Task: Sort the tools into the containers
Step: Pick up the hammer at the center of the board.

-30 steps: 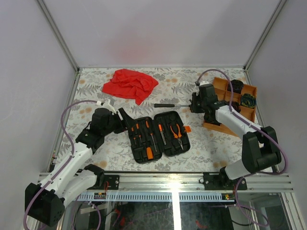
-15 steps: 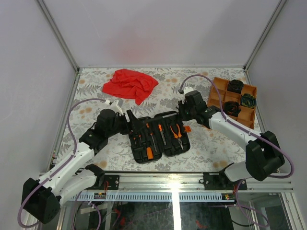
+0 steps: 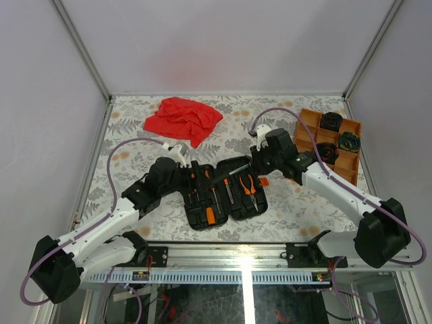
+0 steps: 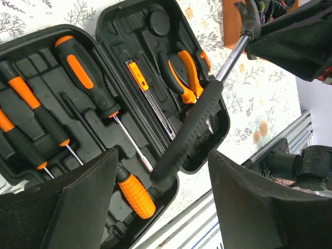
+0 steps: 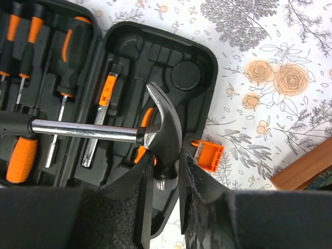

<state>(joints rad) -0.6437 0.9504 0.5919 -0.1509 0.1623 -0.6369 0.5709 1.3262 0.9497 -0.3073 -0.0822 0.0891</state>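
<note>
The black tool case lies open in the middle of the table, with orange-and-black screwdrivers and orange-handled pliers in its slots. My right gripper is shut on the steel head of the hammer and holds it above the case's right half. The hammer's black ribbed handle reaches left across the case. My left gripper stands open, with the handle's end between its wide-apart fingers, not clamped. The orange tray at the right holds dark coiled bundles, one of them greenish.
A red cloth lies crumpled at the back left. The case's orange latch sticks out on its right edge, beside the tray's corner. Grey walls enclose the table, with a metal rail along the near edge.
My right arm has carried the hammer from beside the tray leftwards to over the open case. My left arm has swung right until its open fingers flank the handle's end.
</note>
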